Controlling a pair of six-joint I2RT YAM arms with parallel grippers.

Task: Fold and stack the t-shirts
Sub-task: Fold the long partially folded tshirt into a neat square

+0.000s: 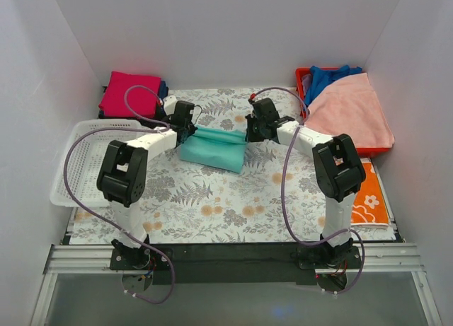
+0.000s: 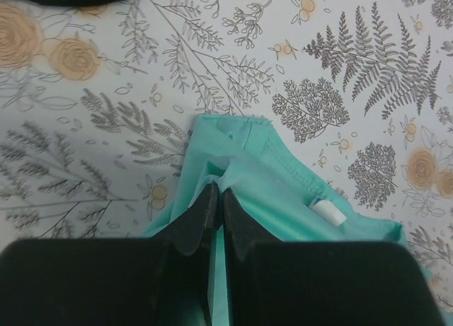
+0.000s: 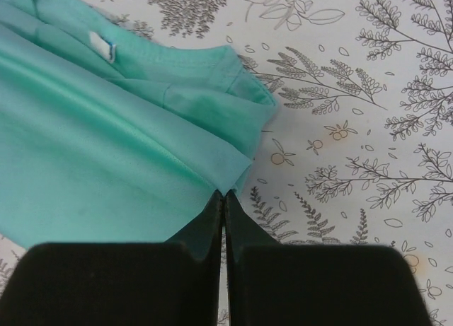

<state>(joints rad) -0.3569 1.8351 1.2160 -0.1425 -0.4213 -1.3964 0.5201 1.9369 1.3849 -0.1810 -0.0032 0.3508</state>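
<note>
Mint-teal shirt folded into a flat packet, lying across the middle of the flower-printed worktop, toward its far side. Pinched at both ends: left hand shut tight on the packet's left edge, a strip of cloth caught between the black fingers. Right hand closed narrow on the right edge, fingertips meeting just where a folded corner of the cloth ends. From the wrist cameras, neckline hem turned upward and a small white label sewn just inside it.

Left arm and right arm reaching in from the near edge, elbows raised, one on each side of the packet.

In the far left corner, magenta shirt folded on top of a dark blue shirt, apart from the teal packet. Nearer than that pile, white mesh basket overhanging the worktop's left edge. At the far right, red bin holding a crumpled blue shirt, with a pink cloth draped over its near rim. Orange flowered mat on the right edge, beside the right arm.
</note>
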